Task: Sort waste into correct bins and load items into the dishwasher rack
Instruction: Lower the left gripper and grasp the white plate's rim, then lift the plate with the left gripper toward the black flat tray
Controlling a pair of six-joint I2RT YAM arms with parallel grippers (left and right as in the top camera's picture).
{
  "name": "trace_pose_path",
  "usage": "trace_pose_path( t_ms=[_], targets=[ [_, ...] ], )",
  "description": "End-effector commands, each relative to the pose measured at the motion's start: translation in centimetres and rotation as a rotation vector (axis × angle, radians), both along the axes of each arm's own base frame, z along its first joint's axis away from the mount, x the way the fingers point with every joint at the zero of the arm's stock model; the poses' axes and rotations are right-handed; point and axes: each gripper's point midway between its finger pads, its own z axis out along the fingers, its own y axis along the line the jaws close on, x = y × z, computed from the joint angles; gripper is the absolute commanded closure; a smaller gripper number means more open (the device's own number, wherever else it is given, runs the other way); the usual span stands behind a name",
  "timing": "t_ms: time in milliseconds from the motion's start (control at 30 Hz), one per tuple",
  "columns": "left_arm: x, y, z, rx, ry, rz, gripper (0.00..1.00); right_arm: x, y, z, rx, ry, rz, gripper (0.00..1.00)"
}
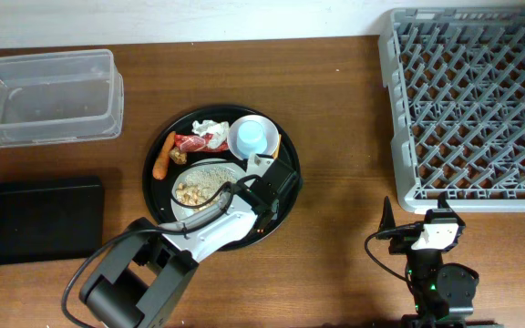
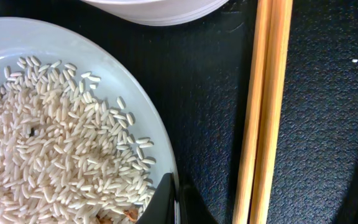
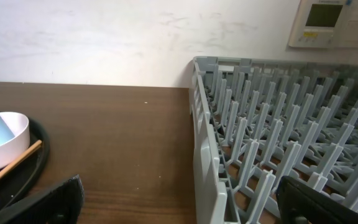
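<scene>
Rice lies spread over the white plate, with brownish scraps beside it. The plate sits on the round black tray. On that tray's far side lie an orange carrot, a piece of red meat and a crumpled white tissue. Next to them a light blue cup rests in the small white bowl.

The left wrist camera cuts off most of the plate and shows the bowl only as a sliver at the top. The wooden chopsticks run past both edges of that view, lying together just right of the plate. From overhead the left arm hides them and the plate's near right part.

The left arm reaches diagonally from the near edge over the tray. The left gripper has a finger on each side of the plate's rim, with only a thin pale line between them.

The right arm is folded low by the near corner of the grey dishwasher rack. The right gripper is spread wide and holds nothing.

The clear plastic tub and flat black tray stand well apart at the left.
</scene>
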Motion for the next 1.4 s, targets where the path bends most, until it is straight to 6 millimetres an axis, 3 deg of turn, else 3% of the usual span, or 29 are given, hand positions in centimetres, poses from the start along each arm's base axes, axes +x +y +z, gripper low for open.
trace_pose_path(
  t_ms=[0,400,1033,1367],
  targets=[
    [0.2,-0.4,0.9,-0.016,-0.008,-0.007,0.99,0.0,0.0,-0.3,-0.007,0.002,-0.001,0.02],
    [0.6,0.6,3.0,0.092,-0.001,-0.024,0.99,0.0,0.0,-0.3,-0.007,0.002,-0.001,0.02],
    [0.7,2.0,4.7,0.172,-0.012,-0.005,0.99,0.0,0.0,-0.3,-0.007,0.002,-0.001,0.02],
    [0.8,2.7,7.4,0.171,-0.070,0.012,0.99,0.0,0.0,-0.3,-0.007,0.002,-0.001,0.02]
  ],
)
